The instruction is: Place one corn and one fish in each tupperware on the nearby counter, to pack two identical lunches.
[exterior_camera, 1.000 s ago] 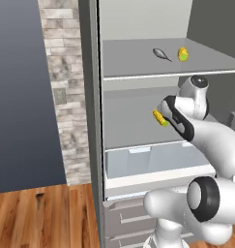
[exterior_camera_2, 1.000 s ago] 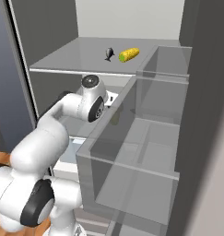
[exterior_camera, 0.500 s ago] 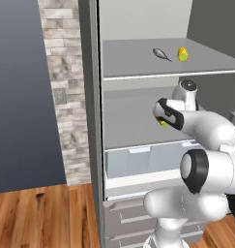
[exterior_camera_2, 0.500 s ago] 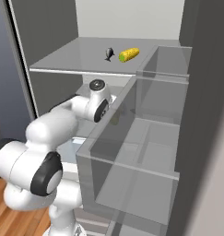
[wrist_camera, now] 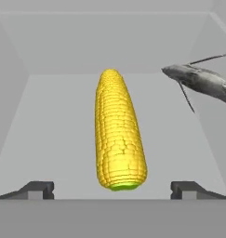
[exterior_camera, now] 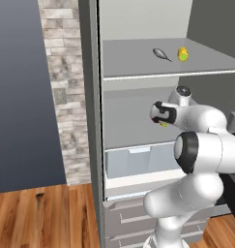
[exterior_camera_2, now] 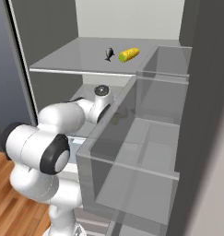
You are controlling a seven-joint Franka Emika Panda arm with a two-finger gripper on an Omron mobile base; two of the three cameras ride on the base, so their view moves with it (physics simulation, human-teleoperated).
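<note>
Grey, smooth fridge shelves (exterior_camera: 138, 58) fill the left base view beside a rough brick strip; on the upper one lie one slim dark fish (exterior_camera: 161, 54) and one short yellow corn (exterior_camera: 183, 54).

From the right base view, that same shelf (exterior_camera_2: 72, 55) carries the fish (exterior_camera_2: 109, 54) just beside the bumpy corn (exterior_camera_2: 128, 55), behind a clear glassy door bin (exterior_camera_2: 132, 179).

Up close in the hand view, the gripper (wrist_camera: 112, 189) stands spread wide, grasping nothing. One kernel-studded second corn (wrist_camera: 118, 130) lies between its tips (wrist_camera: 37, 189), green stub nearest, and one grey second fish (wrist_camera: 202, 81) lies off to the right on the pale shelf floor.
</note>
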